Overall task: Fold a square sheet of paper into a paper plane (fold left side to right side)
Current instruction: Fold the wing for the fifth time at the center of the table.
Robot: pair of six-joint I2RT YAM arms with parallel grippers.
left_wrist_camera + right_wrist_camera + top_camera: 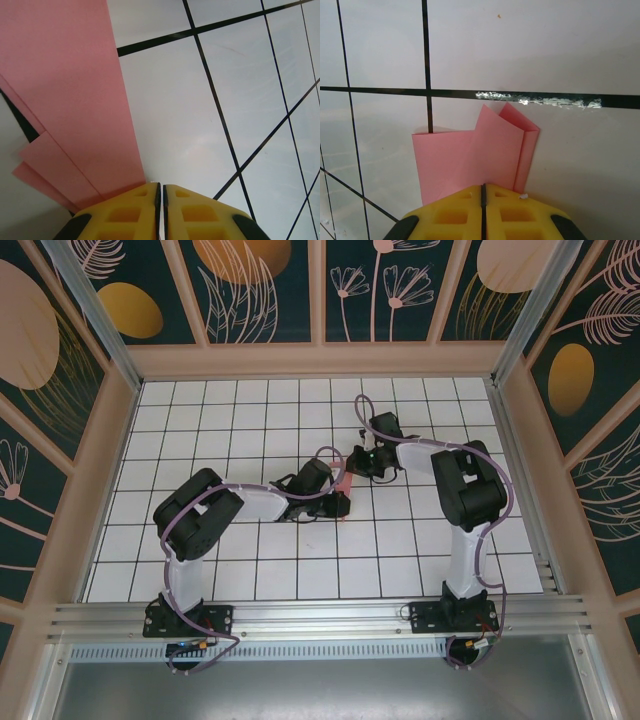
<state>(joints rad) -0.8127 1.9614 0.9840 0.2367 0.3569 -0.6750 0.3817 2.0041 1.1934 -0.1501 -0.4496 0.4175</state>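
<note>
as folded pink paper (470, 155) lies between them, the left claw (161, 189) and right claw (483, 190) are closed.

White tiled table (200, 570), black grid lines (426, 50) all over it. Pale wooden frame (320, 360) along the table's far edge and both sides. Above it are dark teal wall panels (265, 290) with leaf and flower prints and orange ovals. Aluminium rail (320, 615) runs along the table's near edge, grey metal sheet (320, 690) just past that. Right wrist view: glossy smeared patch (540, 101) on one table grid line, tiny orange speck (499, 16) on the tile beyond it.
</note>
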